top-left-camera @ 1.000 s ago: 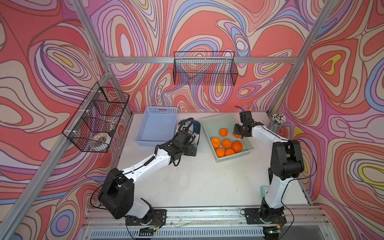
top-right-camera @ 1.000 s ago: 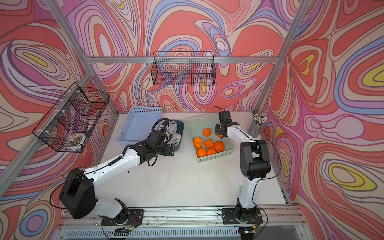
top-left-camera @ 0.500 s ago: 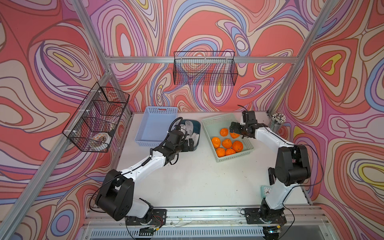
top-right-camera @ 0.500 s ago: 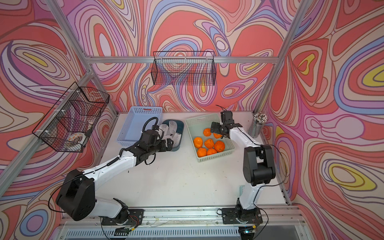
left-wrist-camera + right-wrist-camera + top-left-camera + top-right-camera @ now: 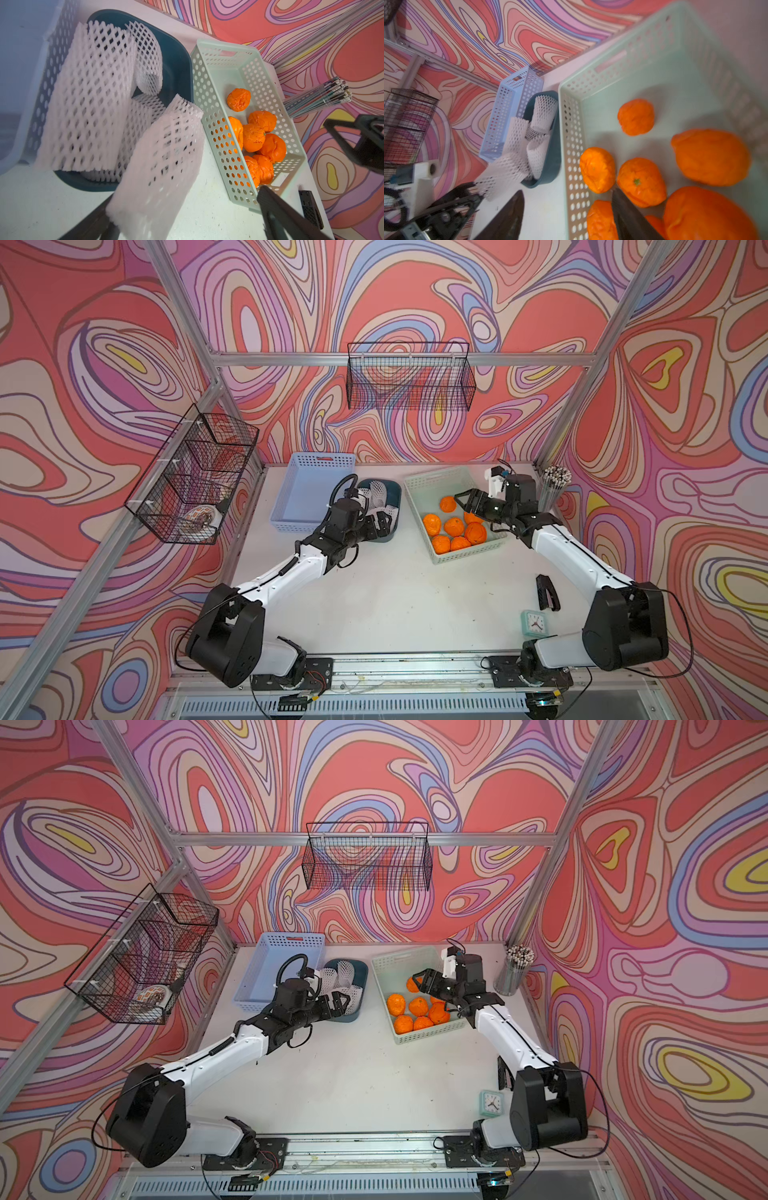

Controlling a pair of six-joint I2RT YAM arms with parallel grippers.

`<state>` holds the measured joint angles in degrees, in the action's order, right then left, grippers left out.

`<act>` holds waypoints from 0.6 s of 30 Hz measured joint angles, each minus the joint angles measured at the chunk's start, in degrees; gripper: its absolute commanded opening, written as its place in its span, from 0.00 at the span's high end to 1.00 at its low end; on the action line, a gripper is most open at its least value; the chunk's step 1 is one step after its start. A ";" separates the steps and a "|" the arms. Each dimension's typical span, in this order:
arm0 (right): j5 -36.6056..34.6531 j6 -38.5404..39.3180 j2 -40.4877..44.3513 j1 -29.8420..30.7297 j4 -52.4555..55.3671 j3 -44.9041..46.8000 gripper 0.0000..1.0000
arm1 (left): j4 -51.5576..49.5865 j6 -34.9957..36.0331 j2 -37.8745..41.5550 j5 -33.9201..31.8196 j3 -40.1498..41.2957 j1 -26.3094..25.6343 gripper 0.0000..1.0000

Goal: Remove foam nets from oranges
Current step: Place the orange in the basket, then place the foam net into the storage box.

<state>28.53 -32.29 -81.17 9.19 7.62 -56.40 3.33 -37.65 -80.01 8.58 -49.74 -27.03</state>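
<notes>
Several bare oranges (image 5: 453,526) (image 5: 417,1006) (image 5: 253,137) (image 5: 641,182) lie in a mint perforated basket (image 5: 434,479) (image 5: 209,124). White foam nets (image 5: 376,491) (image 5: 345,971) (image 5: 93,93) (image 5: 544,112) are piled in a dark teal bin (image 5: 392,489) (image 5: 176,62). My left gripper (image 5: 380,524) (image 5: 185,195) stands open at the bin's near end. One loose, blurred net (image 5: 162,166) (image 5: 502,172) leans on one finger, ungripped. My right gripper (image 5: 463,499) (image 5: 566,192) is open and empty, held well above the oranges in the basket.
A light blue basket (image 5: 311,489) sits left of the bin. A cup of pens (image 5: 552,485) stands at the back right corner. A small clock (image 5: 535,622) and a black part (image 5: 546,593) lie near my right arm. Black wire baskets (image 5: 409,379) (image 5: 191,477) hang on the walls.
My right gripper opened wide, then narrowed partly, and slid a little left over the basket while its elbow dropped. The orange that was at its jaws now lies among the others. My left arm barely shifted.
</notes>
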 measured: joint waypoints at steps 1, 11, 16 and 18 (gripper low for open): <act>1.05 -1.51 0.07 1.01 -1.46 1.42 0.56 | 0.90 -0.50 0.02 0.46 0.48 0.31 0.00; 7.37 -17.68 -7.17 17.42 -20.17 6.36 0.76 | 4.74 -4.46 0.35 4.79 3.15 1.62 0.00; 8.07 -23.61 -14.14 20.06 -27.85 5.64 0.77 | 5.95 -5.14 1.53 6.29 3.17 2.03 0.00; 8.44 -25.75 -16.92 20.50 -30.38 5.07 0.77 | 6.67 -5.51 1.60 6.75 3.28 2.34 0.00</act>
<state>36.97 -58.04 -98.08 29.69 -22.76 -51.33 10.00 -43.16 -78.41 15.33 -46.46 -24.69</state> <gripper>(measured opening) 0.231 0.998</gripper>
